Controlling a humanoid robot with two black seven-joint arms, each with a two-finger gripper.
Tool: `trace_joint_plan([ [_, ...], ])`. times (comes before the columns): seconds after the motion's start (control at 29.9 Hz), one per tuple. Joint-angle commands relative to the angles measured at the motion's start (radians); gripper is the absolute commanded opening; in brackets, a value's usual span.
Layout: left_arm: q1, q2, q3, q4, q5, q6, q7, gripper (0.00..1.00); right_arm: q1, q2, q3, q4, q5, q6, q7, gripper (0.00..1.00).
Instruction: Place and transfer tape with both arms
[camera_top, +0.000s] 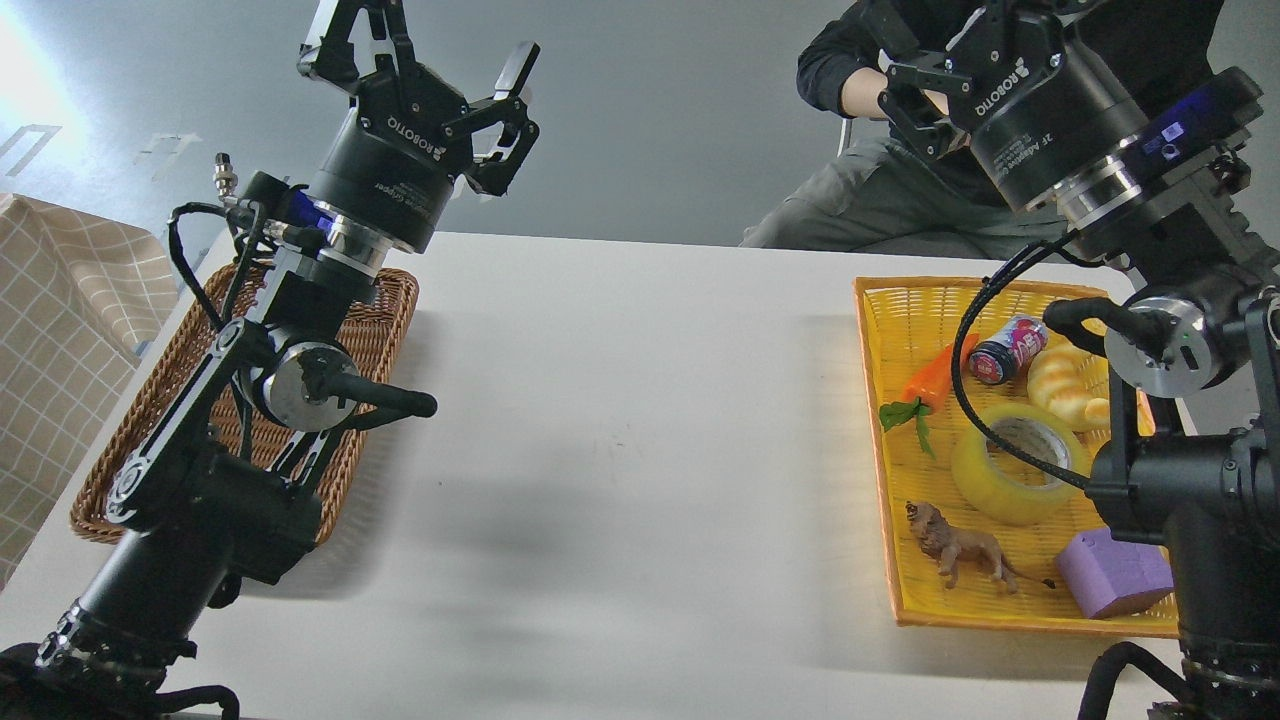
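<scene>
The tape (985, 480), a translucent yellow roll with a grey-white core, lies flat in the yellow basket (880, 400) at the right of the white table. A black cable of my right arm crosses in front of it. My right gripper (905, 70) is raised high above the basket's far end, open and empty, its fingers dark against a seated person's clothes. At the left, my left gripper (430, 55) is held high over the far edge of the brown wicker basket (385, 320), open, with nothing between its fingers.
The yellow basket also holds a toy carrot (925, 385), a small can (1005, 350), a bread toy (1065, 385), a lion figure (960, 550) and a purple block (1110, 575). A person (850, 200) sits behind the table. A checked cloth (60, 330) hangs at the left.
</scene>
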Motion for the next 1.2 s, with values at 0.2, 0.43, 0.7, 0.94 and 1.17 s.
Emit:
trace_joint_plan([
  [0.2,0.002,-0.022,0.002,0.000,0.000,-0.001,-0.003,0.98,-0.008,0.000,-0.009,0.010,0.003,0.008,-0.002,1.00],
  [0.43,-0.002,-0.014,0.006,0.008,0.000,-0.004,-0.003,0.98,-0.008,0.000,-0.029,0.015,0.003,0.009,-0.002,1.00],
  [0.7,-0.002,-0.010,0.003,0.009,0.003,-0.050,-0.006,0.98,-0.002,0.000,-0.041,0.010,0.003,0.016,-0.002,1.00],
  [0.94,-0.002,-0.008,0.003,0.009,0.003,-0.048,-0.008,0.98,-0.008,0.000,-0.042,0.013,0.003,0.017,0.000,1.00],
  [1.17,0.000,-0.004,0.005,0.005,0.003,-0.051,-0.008,0.98,-0.008,0.000,-0.042,0.012,0.003,0.016,0.000,1.00],
])
